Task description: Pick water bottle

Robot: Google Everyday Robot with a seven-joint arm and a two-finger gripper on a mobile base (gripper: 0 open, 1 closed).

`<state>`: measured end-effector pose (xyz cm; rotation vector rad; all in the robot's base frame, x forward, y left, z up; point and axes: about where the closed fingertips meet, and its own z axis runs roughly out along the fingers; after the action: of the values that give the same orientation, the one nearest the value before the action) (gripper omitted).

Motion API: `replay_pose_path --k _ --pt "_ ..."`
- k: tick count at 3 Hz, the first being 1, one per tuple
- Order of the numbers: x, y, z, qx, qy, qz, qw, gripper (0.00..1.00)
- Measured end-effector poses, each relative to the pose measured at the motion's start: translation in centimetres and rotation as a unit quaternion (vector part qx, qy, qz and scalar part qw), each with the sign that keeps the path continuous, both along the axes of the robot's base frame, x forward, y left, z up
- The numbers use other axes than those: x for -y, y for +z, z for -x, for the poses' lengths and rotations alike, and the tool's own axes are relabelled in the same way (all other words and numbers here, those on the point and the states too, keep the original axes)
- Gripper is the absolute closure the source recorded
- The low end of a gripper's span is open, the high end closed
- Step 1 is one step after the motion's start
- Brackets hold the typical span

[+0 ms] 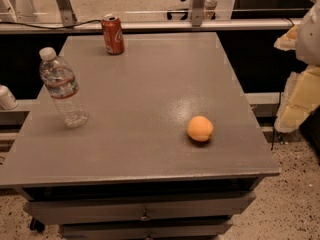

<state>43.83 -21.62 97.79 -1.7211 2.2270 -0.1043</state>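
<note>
The drawers (145, 206) under the grey table (150, 154) are nearest. An orange (200, 128) lies toward the front right. The water bottle (62, 89) stands upright at the left edge, with a red can (113, 34) well behind it. The gripper (300, 91) hangs beyond the table's right side, far from the bottle. It is fully open.

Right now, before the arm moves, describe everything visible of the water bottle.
The water bottle is clear ribbed plastic with a white screw cap, closed, and a red-and-white label band around its middle. It stands on its base near the left edge of the grey table. Only the tabletop touches it: the red soda can stands apart at the far edge, the orange fruit well to its right. The gripper is beyond the table's right side, far from it.
</note>
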Motion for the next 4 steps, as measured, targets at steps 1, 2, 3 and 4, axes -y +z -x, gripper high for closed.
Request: replay_pose_path --k 1,2,3,4 --pt "0.0 0.0 0.0 0.0 0.0 0.0 1.0 0.0" --pt "-1.3 -0.8 -0.5 0.0 0.009 -0.014 0.9999 0.0" --pt "-4.1 -1.9 -1.7 -0.004 0.019 -0.06 0.998 0.0" --pt "-7.1 -2.6 -2.6 -0.014 0.029 -0.118 0.9924 0.0"
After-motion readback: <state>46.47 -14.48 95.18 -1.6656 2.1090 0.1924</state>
